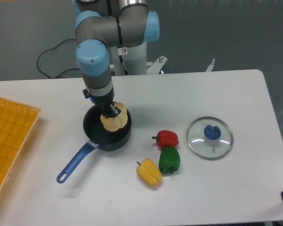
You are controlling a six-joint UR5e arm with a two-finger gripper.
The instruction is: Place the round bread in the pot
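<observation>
Clamped in the claw (pixel 111 112), the bread (pixel 115 120) is held over the pot (pixel 98 133); peppers (pixel 166 149) and lid (pixel 210 138) are kept well apart.

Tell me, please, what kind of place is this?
Probably a robotics lab, not a real kitchen. The arm is bolted beside a plain white table, a loose cable lies on the grey floor, and the peppers look like toy food.

Robotics lab: UR5e arm (pixel 118 33), white table (pixel 217 188)
</observation>
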